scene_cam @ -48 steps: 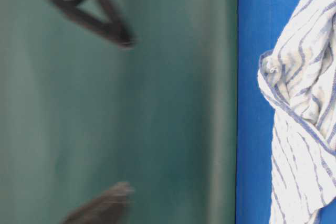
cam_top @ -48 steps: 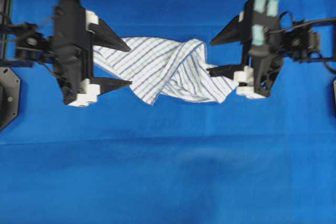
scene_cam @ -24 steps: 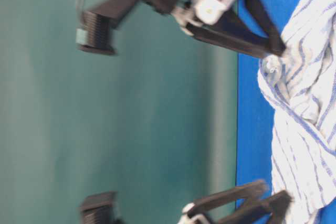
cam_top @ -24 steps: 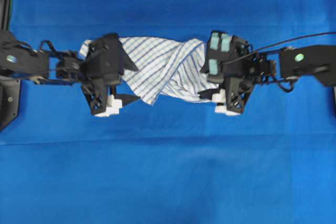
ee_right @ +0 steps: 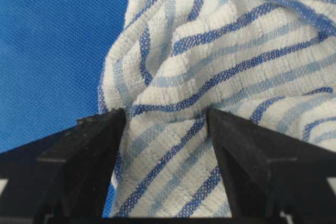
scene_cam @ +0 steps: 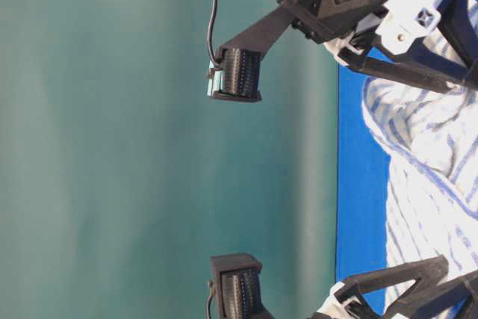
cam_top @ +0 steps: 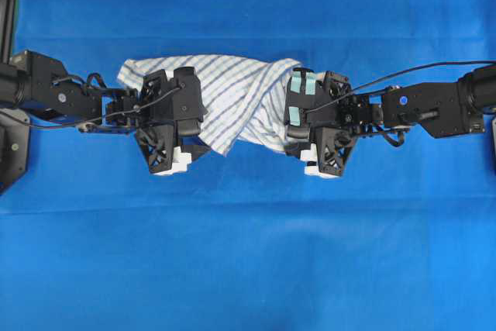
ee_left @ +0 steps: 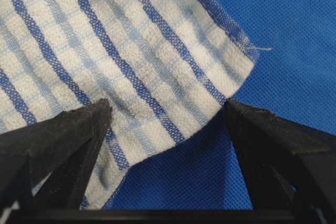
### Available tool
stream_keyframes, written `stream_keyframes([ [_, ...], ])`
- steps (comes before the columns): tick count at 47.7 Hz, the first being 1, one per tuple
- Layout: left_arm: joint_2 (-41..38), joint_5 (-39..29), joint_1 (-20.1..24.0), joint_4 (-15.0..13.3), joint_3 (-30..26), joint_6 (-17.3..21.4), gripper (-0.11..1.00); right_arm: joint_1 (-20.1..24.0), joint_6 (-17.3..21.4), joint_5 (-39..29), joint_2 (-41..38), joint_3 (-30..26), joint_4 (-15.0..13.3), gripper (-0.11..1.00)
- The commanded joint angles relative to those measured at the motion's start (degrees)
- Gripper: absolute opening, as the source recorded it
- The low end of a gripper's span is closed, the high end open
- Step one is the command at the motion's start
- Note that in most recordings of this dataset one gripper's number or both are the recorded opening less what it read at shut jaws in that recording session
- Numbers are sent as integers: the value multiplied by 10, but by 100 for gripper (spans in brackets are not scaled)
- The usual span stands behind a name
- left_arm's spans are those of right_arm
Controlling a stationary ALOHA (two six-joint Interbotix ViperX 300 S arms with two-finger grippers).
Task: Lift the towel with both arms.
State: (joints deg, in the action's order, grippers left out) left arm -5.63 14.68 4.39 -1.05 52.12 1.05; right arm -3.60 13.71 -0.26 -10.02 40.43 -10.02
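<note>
From overhead I see both arms have come in and down since a second ago: the left gripper (cam_top: 190,125) now sits over the left end of the towel (cam_top: 232,98), the right gripper (cam_top: 298,141) over its right end, the cloth bunched on the blue sheet (cam_top: 248,253). At table level, both grippers press their tips at the cloth. My left wrist view shows jaws spread wide, a towel corner (ee_left: 131,61) between them. The right wrist view shows wide jaws straddling a fold (ee_right: 210,77).
</note>
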Motion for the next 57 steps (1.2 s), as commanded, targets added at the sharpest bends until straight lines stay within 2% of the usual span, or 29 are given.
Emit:
stream_keyframes([
  [1, 3, -2, 5, 0, -7, -1, 90, -1, 0, 3, 4, -9, 1, 66],
  [4, 2, -9, 6, 0, -7, -1, 84, -1, -4, 3, 4, -9, 0, 65],
  [7, 3, -19, 6, 0, -8, -1, 70, -1, -6, 2, 4, -9, 0, 56],
  [15, 3, -42, 13, 0, -11, -3, 22, -1, -8, -13, 8, -10, 0, 12],
  [18, 4, -47, 16, 0, -12, -3, 8, -1, -7, -16, 11, -10, -1, 10],
  [20, 6, -49, 18, 0, -13, -4, 3, -1, -7, -17, 16, -8, -1, 10],
  [27, 40, -78, 25, 0, -19, -4, 4, -1, -3, -21, 46, -7, 0, 10],
  [36, 140, -175, 29, 0, -47, -5, 4, -1, -3, -61, 121, -16, 0, 10],
  [47, 272, -290, 38, 0, -98, -8, 4, -3, -8, -156, 231, -55, -1, 10],
  [57, 359, -366, 41, 0, -161, -9, 4, -14, -15, -245, 306, -119, -7, 10],
])
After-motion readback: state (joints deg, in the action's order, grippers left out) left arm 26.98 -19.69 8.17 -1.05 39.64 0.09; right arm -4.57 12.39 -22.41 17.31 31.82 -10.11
